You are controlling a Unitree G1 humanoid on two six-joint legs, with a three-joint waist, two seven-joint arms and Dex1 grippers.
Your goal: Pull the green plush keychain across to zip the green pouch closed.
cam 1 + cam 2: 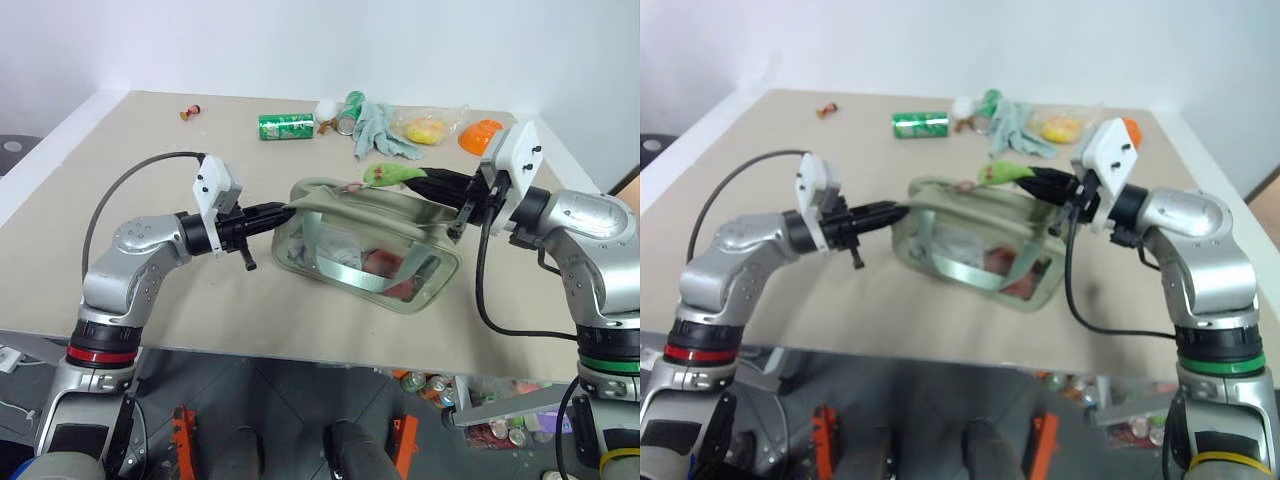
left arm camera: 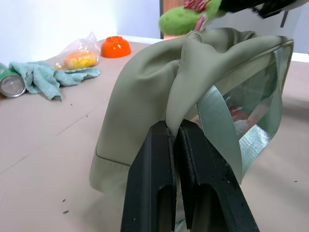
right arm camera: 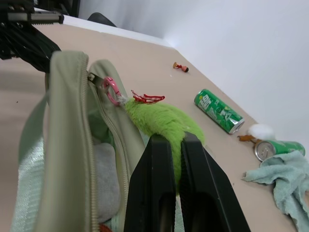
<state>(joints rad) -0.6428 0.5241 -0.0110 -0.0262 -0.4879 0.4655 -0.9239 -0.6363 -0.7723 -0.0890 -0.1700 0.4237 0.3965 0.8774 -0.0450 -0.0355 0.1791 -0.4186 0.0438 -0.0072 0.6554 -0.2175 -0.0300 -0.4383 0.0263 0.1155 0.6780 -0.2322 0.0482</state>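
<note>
1. Near the middle of the table (image 1: 150,310), we find the green pouch (image 1: 372,258), held at its left end only, the right arm holding just the keychain on the zipper.
2. We see the left gripper (image 1: 283,212) with its fingers (image 2: 154,183) pressed together on a fold of fabric at the pouch's left end.
3. We see the right gripper (image 1: 425,184) with its fingers (image 3: 159,183) pinching the green plush keychain (image 1: 392,174), which sits at the top edge of the pouch, nearer its right end; a pink clip (image 3: 111,90) joins it to the zipper (image 3: 88,159).
4. We judge the step in hand to be the drawing of the slider. To do it well, the left grip should hold its end as an anchor so that the zipper line stays taut, while the right pulls along that line, not upward, so that the slider does not bind.
5. We read the pouch's long axis as running left to right and slightly toward the robot at its right end; the keychain lies roughly along the same line, its clip end toward the left gripper.
6. At the table's far edge lie a green soda can (image 1: 286,126) and a cloth (image 1: 382,132), well apart from the pouch.
</note>
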